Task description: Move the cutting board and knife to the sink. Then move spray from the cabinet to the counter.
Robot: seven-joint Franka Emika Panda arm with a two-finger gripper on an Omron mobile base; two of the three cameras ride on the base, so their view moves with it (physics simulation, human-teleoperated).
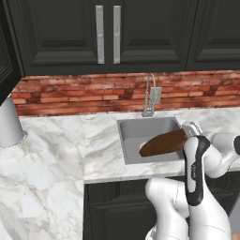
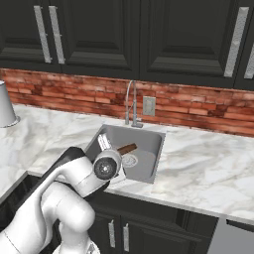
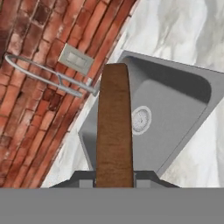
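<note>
Above the grey steel sink (image 1: 131,136) set into the white, grey-veined marble counter (image 1: 56,159), the two-finger gripper (image 3: 114,181) was pinched on one end of the large flat brown wooden cutting board (image 3: 114,131). The board hung over the sink's basin, its free rounded end reaching toward the curved metal tap (image 3: 48,74) at the sink's back edge. Behind the sink ran the red brick wall (image 1: 70,91), with the dark charcoal cabinet (image 1: 108,33) higher up.

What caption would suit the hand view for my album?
The end effector holds the cutting board above the sink, faucet alongside.
</note>
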